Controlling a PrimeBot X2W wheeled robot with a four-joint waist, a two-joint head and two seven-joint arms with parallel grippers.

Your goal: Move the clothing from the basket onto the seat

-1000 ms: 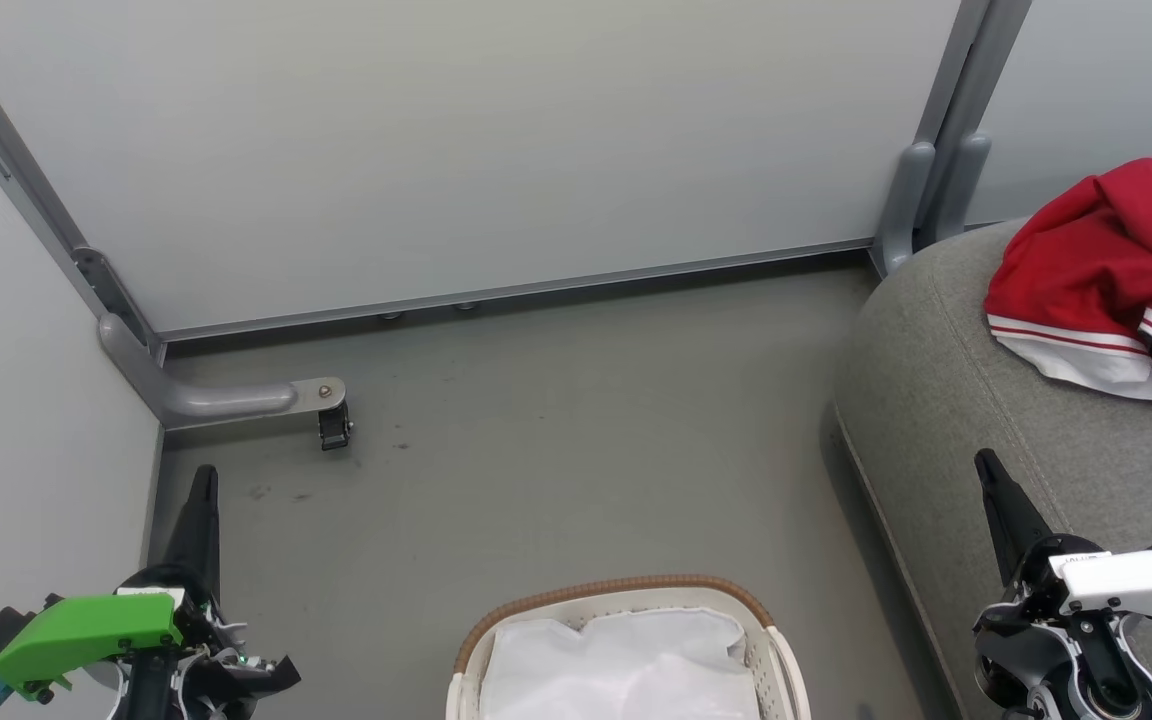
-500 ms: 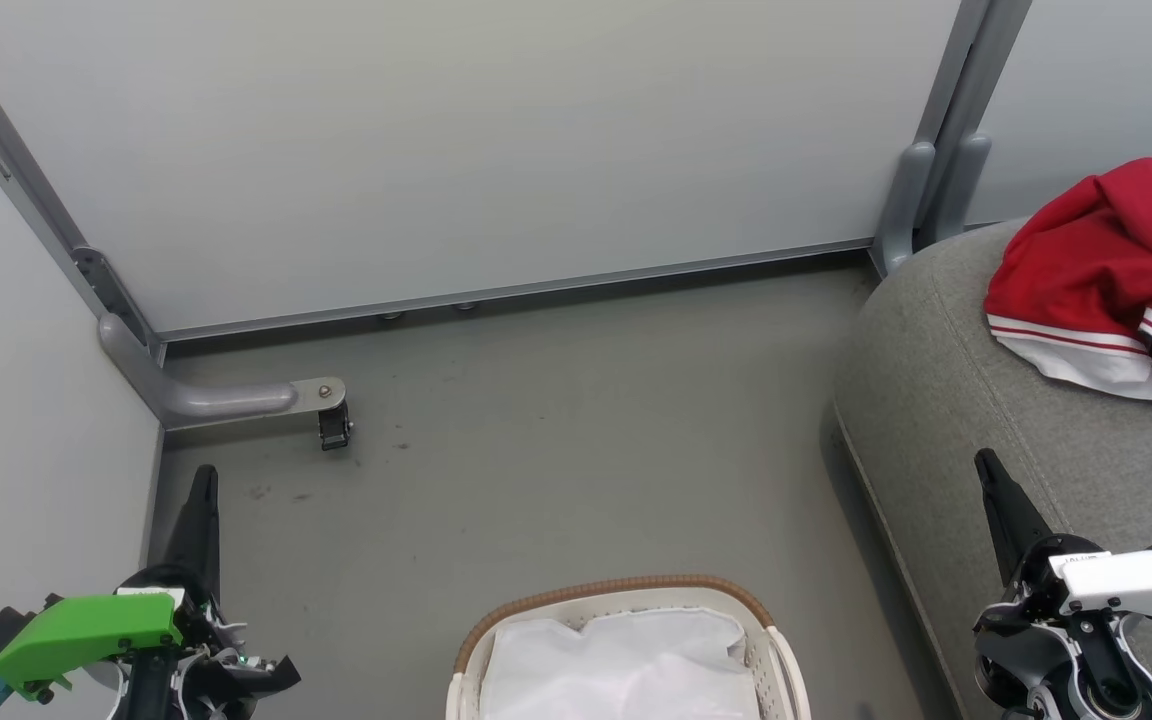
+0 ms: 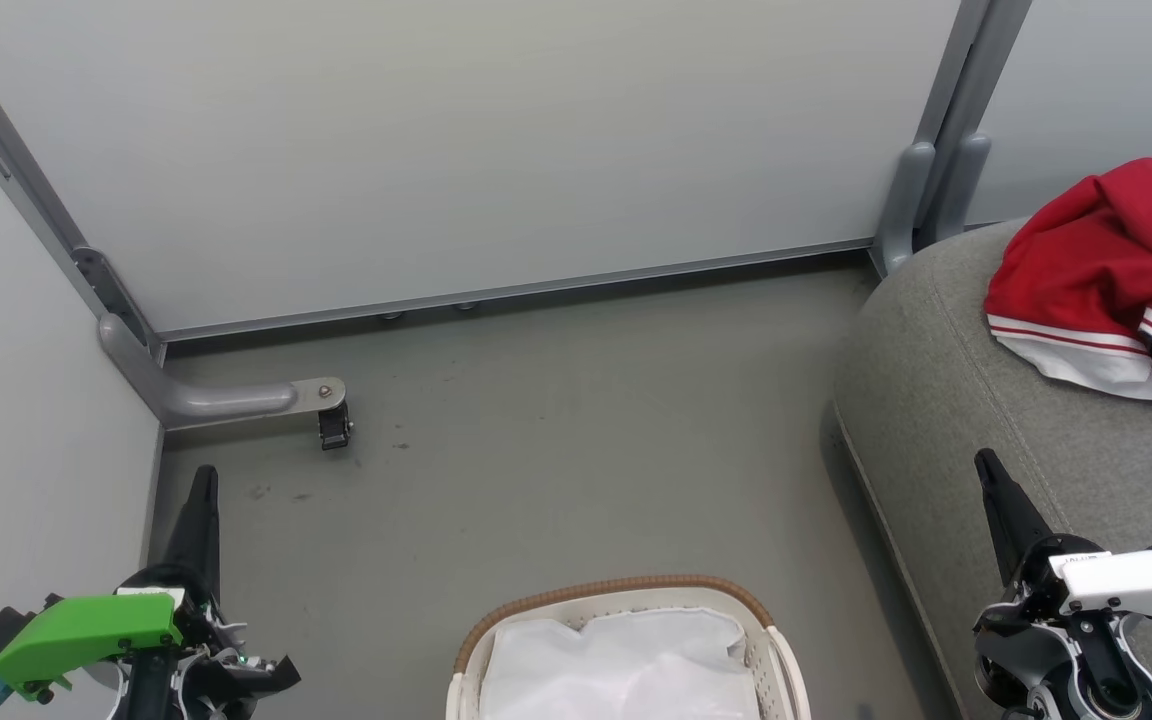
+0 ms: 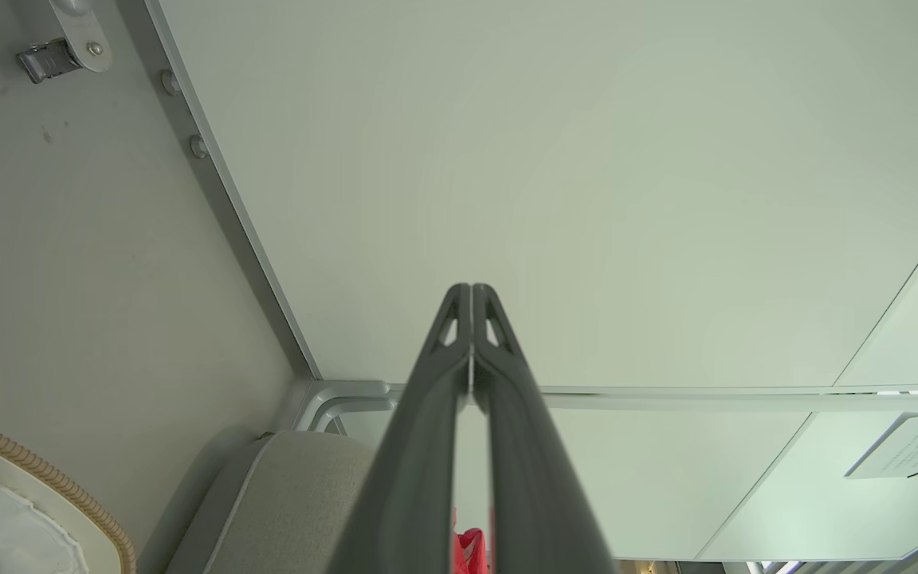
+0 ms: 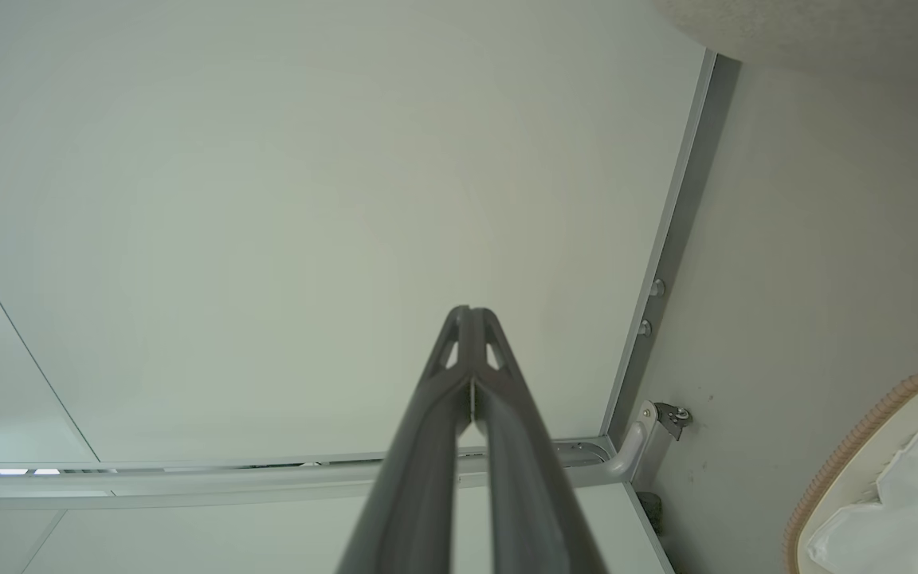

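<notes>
Though the right edge cuts it off, the crumpled bright red garment (image 3: pixel 1106 260) with white striped trim lies on the large grey upholstered sofa cushion (image 3: pixel 936 400). The oval cream perforated basket (image 3: pixel 616 588) with brown woven rim, cropped below, shows white cloth liner (image 3: pixel 626 660). Either side, the left gripper (image 3: pixel 204 478) and right gripper (image 3: pixel 984 462) are pressed closed, empty. Between basket and cushion lies grey floor (image 3: pixel 576 450).

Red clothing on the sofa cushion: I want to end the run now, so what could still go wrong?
1. The basket has a white liner in view, but its near part is cut off in the head view; a garment might remain there.
2. The red clothing lies bunched near the rounded far edge of the grey sofa cushion, so it might slide off.
</notes>
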